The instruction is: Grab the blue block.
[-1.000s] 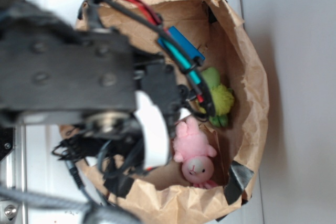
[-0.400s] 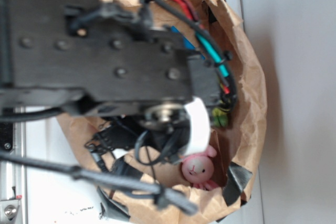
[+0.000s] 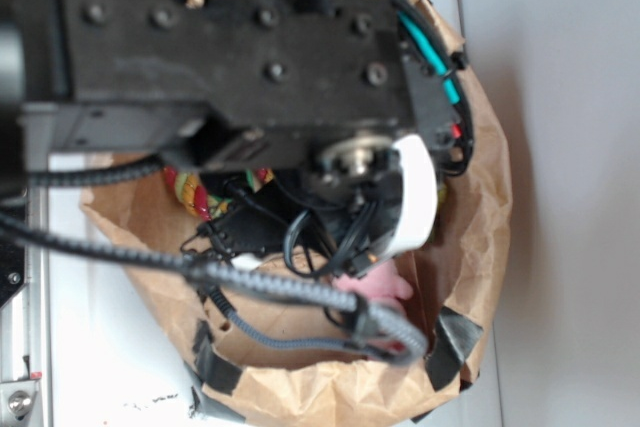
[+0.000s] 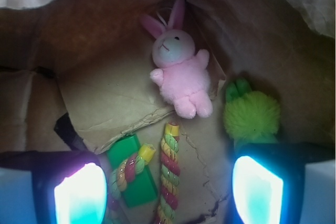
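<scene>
Two glowing fingers (image 4: pixel 80 193) stand apart, clamping nothing. Between them, left to right, lie a flat green rectangular block (image 4: pixel 132 178) and a twisted multicoloured rope (image 4: pixel 169 171); beyond sit a pink plush bunny (image 4: pixel 181 72) and a fuzzy green toy (image 4: pixel 251 114). The blue block is hidden in both views, so its direction cannot be told.

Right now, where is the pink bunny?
In the wrist view the pink bunny lies upper centre inside the paper bag, left of the fuzzy green toy, above the twisted rope.
</scene>
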Controlling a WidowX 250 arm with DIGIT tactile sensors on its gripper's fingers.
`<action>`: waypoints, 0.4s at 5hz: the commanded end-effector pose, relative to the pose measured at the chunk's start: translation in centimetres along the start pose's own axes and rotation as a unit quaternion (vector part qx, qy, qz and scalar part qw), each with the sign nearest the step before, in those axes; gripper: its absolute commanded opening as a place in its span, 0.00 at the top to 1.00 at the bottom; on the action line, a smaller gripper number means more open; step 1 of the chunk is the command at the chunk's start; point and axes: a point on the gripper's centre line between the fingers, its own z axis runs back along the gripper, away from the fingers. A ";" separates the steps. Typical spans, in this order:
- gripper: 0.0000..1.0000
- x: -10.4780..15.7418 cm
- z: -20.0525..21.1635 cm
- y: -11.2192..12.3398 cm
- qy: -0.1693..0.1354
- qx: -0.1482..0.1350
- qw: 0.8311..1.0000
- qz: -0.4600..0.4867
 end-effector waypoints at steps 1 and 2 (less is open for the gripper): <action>0.00 -0.7 0.8 0.4 0.006 0.033 0.999 -0.017; 0.00 -0.8 -0.9 0.2 0.016 0.036 0.999 -0.031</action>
